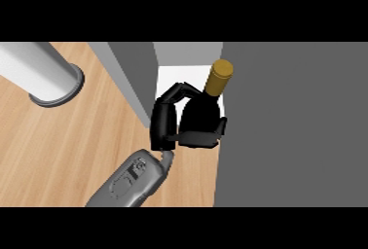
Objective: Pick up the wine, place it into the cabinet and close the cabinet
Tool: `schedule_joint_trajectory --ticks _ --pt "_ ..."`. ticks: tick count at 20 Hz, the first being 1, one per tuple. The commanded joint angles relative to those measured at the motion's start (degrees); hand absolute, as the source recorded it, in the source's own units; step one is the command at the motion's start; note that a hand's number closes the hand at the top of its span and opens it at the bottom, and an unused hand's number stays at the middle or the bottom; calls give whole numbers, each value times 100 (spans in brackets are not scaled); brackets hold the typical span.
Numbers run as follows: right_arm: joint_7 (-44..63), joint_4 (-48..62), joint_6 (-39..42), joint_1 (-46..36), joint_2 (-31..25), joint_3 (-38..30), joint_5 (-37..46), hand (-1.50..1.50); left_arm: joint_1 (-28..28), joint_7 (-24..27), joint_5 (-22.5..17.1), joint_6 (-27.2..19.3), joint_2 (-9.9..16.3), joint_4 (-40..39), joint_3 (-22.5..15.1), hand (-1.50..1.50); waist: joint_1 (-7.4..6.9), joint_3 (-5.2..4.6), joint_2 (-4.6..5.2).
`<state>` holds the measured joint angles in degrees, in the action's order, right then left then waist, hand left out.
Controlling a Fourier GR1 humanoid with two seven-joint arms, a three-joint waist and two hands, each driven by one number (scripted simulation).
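Only one hand [173, 127] is in view, on a grey forearm [129, 184] coming up from the lower edge. Which arm it belongs to cannot be settled from this view; by its placement I take it for the left. Its fingers and thumb are curled round the wine [205, 109], grasping the dark body of the bottle low down, with the gold-capped neck standing clear above the fingers and tilted slightly to the right.

The bottle sits in the narrow white opening of the cabinet [137, 68], between the grey left wall and the broad grey panel on the right, which I judge to be the door [295, 121]. The gap looks barely wider than bottle and hand together. Whether the base rests on the cabinet floor cannot be seen.

Risks, as judged:
- Release before the base is seated; with that lean, the bottle could topple against the door or roll out.
- Fingers catching the bottle on withdrawal and dragging it back through the opening.
- The door, when swung, striking the neck if the bottle stands too near the front edge.

A grey cylinder [39, 73] stands on the wooden counter [64, 146], well apart to the left, and poses no hazard.
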<state>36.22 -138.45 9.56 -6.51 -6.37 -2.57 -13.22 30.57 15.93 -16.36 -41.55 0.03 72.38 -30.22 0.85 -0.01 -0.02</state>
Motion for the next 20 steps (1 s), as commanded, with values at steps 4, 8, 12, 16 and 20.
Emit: schedule_joint_trajectory --ticks 4,8,12,16,20 --pt "138 -580 93 156 -113 -372 -763 -150 267 652 -330 -99 -3 -783 195 150 25 0 8" --pt "-221 -620 221 658 197 116 -217 -150 -43 697 -171 324 -2 -641 532 150 -35 1 -2" --pt "277 -658 -13 83 -5 -25 -419 -150 358 1057 -674 268 -1 -1148 590 150 6 -2 6" --pt "645 -942 -261 -10 -74 -250 -619 -150 498 724 -502 919 128 -1424 1124 150 -1 -1 -4" --pt "291 -919 -46 354 31 -181 -672 -150 866 842 -670 937 -1 -1881 1249 150 43 -1 5"
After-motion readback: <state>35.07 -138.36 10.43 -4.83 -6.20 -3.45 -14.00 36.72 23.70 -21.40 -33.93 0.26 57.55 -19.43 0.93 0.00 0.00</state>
